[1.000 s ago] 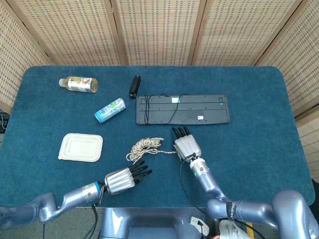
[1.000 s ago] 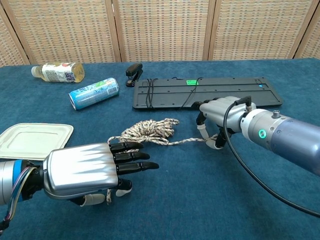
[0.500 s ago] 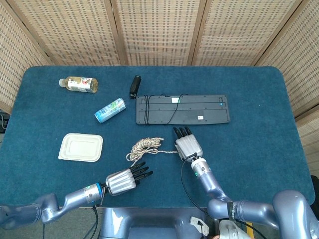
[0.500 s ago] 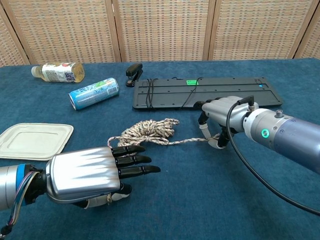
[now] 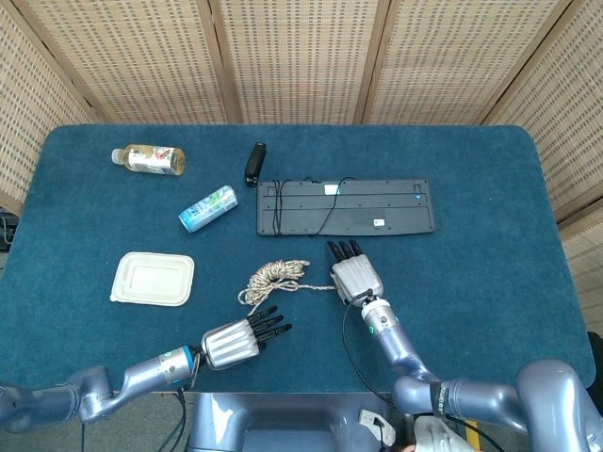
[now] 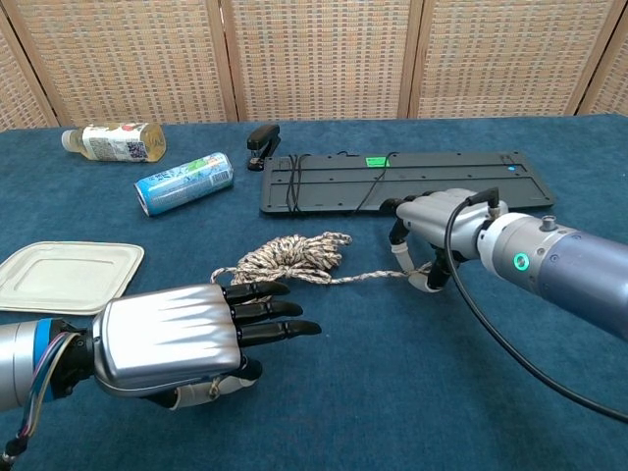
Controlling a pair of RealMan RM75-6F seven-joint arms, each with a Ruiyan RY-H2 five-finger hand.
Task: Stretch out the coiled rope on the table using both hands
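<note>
The coiled rope (image 5: 273,276) (image 6: 294,257), beige and speckled, lies mid-table in front of the keyboard. One strand runs right from the coil to my right hand (image 5: 354,276) (image 6: 432,228), whose curled fingers pinch that end just above the cloth. Another strand leaves the coil's left side and runs toward me under my left hand (image 5: 234,342) (image 6: 172,340). That hand hovers near the table's front edge with fingers stretched straight. A bit of rope shows beneath it by the thumb, so it seems pinched there. Most of the rope is still bunched in the coil.
A black keyboard (image 5: 346,205) with its cable lies behind the rope. A blue can (image 5: 208,208), a stapler (image 5: 255,163) and a bottle (image 5: 148,158) lie at the back left. A white lidded tray (image 5: 153,278) sits left of the coil.
My left hand has drawn back a little toward the front edge. My right hand has barely moved. The coil looks almost the same.
</note>
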